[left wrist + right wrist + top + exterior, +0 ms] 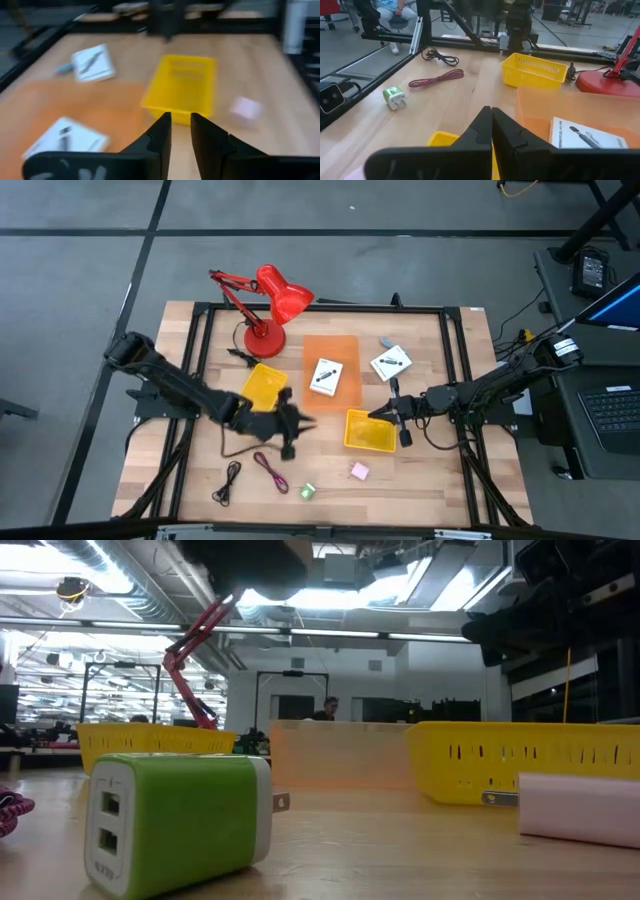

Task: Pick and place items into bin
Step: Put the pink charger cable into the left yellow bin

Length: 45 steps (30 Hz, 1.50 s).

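My left gripper (303, 424) (180, 125) hovers open, with a narrow gap and nothing in it, between the two yellow bins, pointing at the right-hand bin (370, 430) (182, 87). My right gripper (386, 416) (491, 114) is shut at that bin's far right corner. One white card (325, 375) lies on the orange tray (345, 350), another card (390, 363) on the wood. Near the front edge lie a black cord (228, 480), a maroon cord (270, 472), a green block (308, 491) (175, 820) and a pink block (359, 471) (245, 107). My right gripper's shut fingers stand over the right-hand bin's far rim (445, 139), coming level from the table's right. The fingers themselves hide the spot, and whether they touch the rim I cannot tell.
A red desk lamp (270, 305) stands at the back left, its base by the second yellow bin (265, 385). My left arm's own cable hangs in a loop below it. A black frame runs around the table's edges.
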Available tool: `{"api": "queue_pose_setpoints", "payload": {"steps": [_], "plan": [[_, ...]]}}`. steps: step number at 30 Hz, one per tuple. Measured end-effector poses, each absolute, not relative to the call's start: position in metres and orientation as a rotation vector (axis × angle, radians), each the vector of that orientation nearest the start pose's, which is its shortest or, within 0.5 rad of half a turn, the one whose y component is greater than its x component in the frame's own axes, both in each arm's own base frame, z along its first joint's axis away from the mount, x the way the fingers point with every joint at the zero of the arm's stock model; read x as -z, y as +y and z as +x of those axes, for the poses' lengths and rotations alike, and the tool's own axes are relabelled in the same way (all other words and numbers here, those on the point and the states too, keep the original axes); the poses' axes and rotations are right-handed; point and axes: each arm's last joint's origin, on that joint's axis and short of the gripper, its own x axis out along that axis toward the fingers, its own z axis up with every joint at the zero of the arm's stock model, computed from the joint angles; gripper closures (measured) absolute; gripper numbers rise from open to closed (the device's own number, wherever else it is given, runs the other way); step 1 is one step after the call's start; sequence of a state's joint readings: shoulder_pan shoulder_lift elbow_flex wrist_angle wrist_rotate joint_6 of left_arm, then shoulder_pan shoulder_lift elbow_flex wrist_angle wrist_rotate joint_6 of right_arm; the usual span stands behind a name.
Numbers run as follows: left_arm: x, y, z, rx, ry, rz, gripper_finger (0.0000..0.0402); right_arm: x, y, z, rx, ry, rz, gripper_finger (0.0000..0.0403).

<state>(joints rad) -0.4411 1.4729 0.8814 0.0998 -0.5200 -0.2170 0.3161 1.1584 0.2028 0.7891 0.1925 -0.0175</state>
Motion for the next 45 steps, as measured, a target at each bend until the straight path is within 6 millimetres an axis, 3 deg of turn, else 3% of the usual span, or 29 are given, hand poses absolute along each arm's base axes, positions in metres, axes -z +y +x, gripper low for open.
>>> {"api": "queue_pose_setpoints", "payload": {"steps": [6, 15, 21, 26, 35, 45], "plan": [[-0.234, -0.161, 0.268, 0.087, 0.447, 0.145, 0.0366, -0.163, 0.057, 0.191, -0.128, 0.180, 0.024, 0.0402], [-0.234, -0.195, 0.244, 0.225, 0.446, 0.160, 0.0399, -0.165, 0.057, 0.191, -0.128, 0.156, 0.040, 0.0402], [-0.237, -0.197, 0.239, 0.303, 0.462, 0.143, 0.0400, -0.166, 0.057, 0.191, -0.125, 0.155, 0.092, 0.0402], [-0.244, -0.193, 0.240, 0.287, 0.492, 0.009, 0.0400, -0.165, 0.057, 0.191, -0.126, 0.155, 0.087, 0.0402], [-0.266, -0.199, 0.251, 0.253, 0.758, -0.030, 0.0400, -0.165, 0.057, 0.191, -0.128, 0.155, 0.062, 0.0402], [-0.253, -0.214, 0.266, 0.205, 1.004, -0.047, 0.0400, -0.164, 0.057, 0.191, -0.126, 0.170, 0.059, 0.0402]]}}
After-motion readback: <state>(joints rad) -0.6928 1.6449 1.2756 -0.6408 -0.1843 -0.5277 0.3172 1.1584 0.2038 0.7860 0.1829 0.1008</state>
